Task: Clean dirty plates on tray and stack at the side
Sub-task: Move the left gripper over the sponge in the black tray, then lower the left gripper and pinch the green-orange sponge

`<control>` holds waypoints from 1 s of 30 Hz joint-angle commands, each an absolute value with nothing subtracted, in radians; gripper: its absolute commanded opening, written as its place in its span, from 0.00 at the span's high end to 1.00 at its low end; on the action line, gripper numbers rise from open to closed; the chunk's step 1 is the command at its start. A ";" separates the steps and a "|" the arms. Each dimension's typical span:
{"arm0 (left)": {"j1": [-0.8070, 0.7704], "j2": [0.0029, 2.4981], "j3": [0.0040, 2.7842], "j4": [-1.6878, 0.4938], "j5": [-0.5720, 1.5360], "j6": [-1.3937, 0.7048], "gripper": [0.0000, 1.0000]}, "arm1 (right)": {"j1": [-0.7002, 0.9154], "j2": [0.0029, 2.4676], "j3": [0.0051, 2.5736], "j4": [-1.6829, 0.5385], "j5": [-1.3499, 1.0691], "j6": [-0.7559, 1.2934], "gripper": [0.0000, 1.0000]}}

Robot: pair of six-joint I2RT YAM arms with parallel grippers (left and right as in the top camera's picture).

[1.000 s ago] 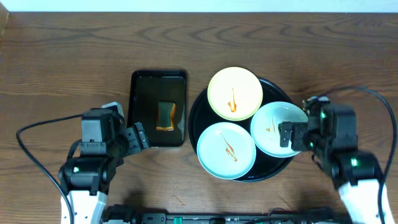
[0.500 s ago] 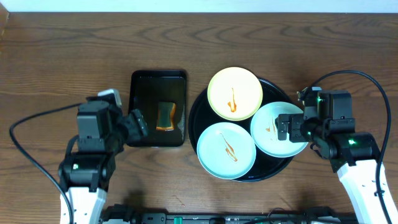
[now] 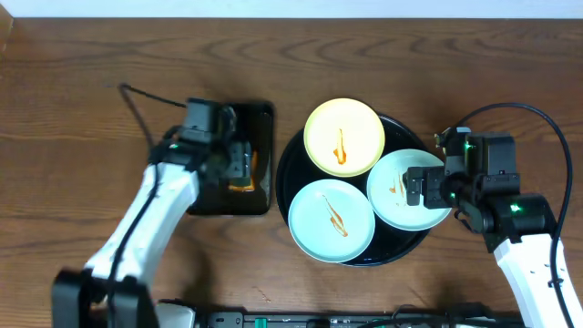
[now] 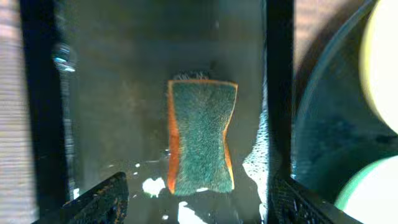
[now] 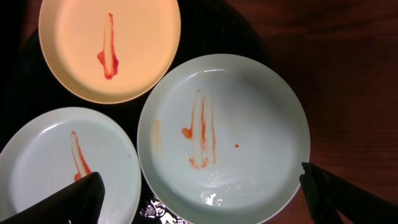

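Note:
Three sauce-streaked plates lie on the round black tray (image 3: 402,124): a pale yellow plate (image 3: 343,137) at the back, a mint plate (image 3: 332,219) at the front and a mint plate (image 3: 401,187) on the right. My right gripper (image 3: 426,193) hovers open over the right mint plate (image 5: 224,137), one finger (image 5: 71,202) on each side of it. My left gripper (image 4: 199,211) is open above a green and orange sponge (image 4: 202,137). Its fingertips (image 4: 102,200) stand wide of the sponge's near end without touching it.
The sponge lies in a wet rectangular black tray (image 4: 124,93) left of the round tray (image 4: 329,124). In the overhead view my left arm covers much of the rectangular tray (image 3: 260,202). Bare wooden table (image 3: 91,91) surrounds both trays.
My left arm has swung from the table's front left up and over the rectangular tray, above the sponge, and its jaws have narrowed slightly. The right arm has barely moved.

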State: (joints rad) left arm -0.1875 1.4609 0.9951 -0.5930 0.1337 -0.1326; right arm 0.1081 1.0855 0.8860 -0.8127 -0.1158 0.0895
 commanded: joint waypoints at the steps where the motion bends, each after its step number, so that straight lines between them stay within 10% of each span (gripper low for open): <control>1: -0.233 1.583 1.015 -0.576 0.094 -0.112 0.27 | 0.118 1.080 0.909 -0.810 -0.120 0.073 0.01; 18: -0.253 1.726 1.013 -0.503 0.093 -0.113 0.54 | 0.118 1.080 0.909 -0.812 -0.120 0.073 0.01; 30: -0.253 1.730 0.969 -0.466 0.093 -0.139 0.54 | 0.118 1.080 0.909 -0.817 -0.120 0.073 0.01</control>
